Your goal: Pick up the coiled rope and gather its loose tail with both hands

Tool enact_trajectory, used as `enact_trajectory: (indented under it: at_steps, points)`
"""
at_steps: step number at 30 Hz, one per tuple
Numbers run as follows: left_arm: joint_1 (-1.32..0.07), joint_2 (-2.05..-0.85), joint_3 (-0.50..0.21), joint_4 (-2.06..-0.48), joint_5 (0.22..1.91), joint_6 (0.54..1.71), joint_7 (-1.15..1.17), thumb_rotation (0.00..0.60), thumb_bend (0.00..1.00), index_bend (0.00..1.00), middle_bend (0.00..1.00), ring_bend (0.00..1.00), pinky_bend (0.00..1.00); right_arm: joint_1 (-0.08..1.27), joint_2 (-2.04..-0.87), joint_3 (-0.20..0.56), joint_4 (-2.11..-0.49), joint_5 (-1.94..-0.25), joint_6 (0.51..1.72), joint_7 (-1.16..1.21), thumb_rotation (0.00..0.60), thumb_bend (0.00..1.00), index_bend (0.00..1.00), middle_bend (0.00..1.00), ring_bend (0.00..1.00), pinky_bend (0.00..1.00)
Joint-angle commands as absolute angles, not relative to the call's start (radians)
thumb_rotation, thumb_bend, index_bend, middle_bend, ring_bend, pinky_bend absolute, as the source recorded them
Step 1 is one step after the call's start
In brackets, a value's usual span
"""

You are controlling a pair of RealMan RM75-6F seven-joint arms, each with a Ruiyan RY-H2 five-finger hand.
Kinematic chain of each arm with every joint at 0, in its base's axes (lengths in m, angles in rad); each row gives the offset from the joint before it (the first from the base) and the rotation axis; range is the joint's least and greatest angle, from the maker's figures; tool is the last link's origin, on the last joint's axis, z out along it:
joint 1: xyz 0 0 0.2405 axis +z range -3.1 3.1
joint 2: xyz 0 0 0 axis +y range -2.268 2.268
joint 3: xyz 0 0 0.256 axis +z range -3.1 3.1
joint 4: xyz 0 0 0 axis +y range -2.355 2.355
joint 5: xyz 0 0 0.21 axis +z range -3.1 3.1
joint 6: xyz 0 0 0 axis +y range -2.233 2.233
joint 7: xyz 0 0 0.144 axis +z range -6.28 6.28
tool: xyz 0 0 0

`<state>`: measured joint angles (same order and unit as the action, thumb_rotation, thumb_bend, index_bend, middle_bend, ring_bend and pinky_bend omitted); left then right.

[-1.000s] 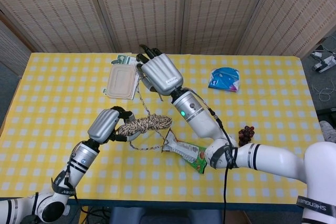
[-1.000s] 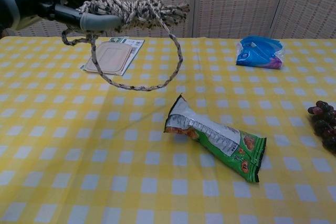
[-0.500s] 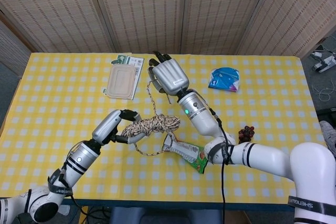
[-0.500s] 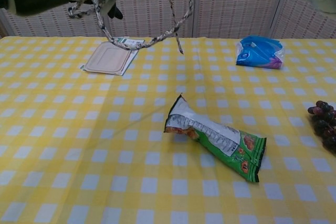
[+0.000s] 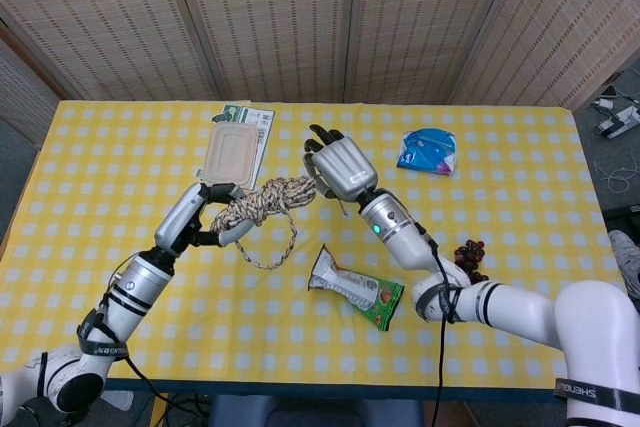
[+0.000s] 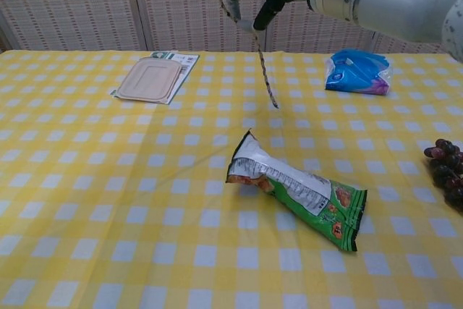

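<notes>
Head view showed the rope bundle lifted off the table at centre frame, its left end gripped by the left hand. The right hand, fingers curled, held the tail, which dangled free in the chest view. Rope appeared light, limp and grippy; best taken around the bundle's middle and partway along the tail.

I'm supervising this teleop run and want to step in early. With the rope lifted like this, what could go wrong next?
The loose tail hangs free below the right hand; it may slip out.

A slack loop droops from the coiled rope in the left hand and could snag the snack bag if lowered.
</notes>
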<state>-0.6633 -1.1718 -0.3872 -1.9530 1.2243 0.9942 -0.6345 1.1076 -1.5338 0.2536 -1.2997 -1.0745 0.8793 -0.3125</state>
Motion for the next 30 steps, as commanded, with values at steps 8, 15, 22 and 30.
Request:
enact_trajectory:
  at_steps: [8, 15, 22, 30]
  points:
    - [-0.679, -1.184, -0.451, -1.93, 1.085, 1.005, -0.652, 0.466, 0.26, 0.73, 0.71, 0.52, 0.31, 1.09, -1.564, 0.195, -1.31, -1.147, 0.855, -0.33, 0.6, 0.41, 0.58, 0.3, 0.09, 0.23]
    - [-0.705, -1.233, -0.475, -1.887, 0.93, 1.074, -0.49, 0.482, 0.26, 0.73, 0.71, 0.52, 0.31, 1.082, -1.546, 0.159, -1.382, -1.208, 0.846, -0.361, 0.6, 0.41, 0.58, 0.3, 0.09, 0.23]
    - [-0.718, -1.252, -0.5, -1.842, 0.825, 1.092, -0.421, 0.471, 0.26, 0.73, 0.71, 0.52, 0.31, 1.071, -1.525, 0.129, -1.451, -1.257, 0.842, -0.387, 0.6, 0.41, 0.58, 0.31, 0.1, 0.23]
    - [-0.74, -1.299, -0.489, -1.765, 0.756, 1.164, -0.261, 0.486, 0.26, 0.73, 0.71, 0.52, 0.31, 1.064, -1.487, 0.128, -1.557, -1.304, 0.859, -0.422, 0.6, 0.42, 0.58, 0.31, 0.1, 0.23]
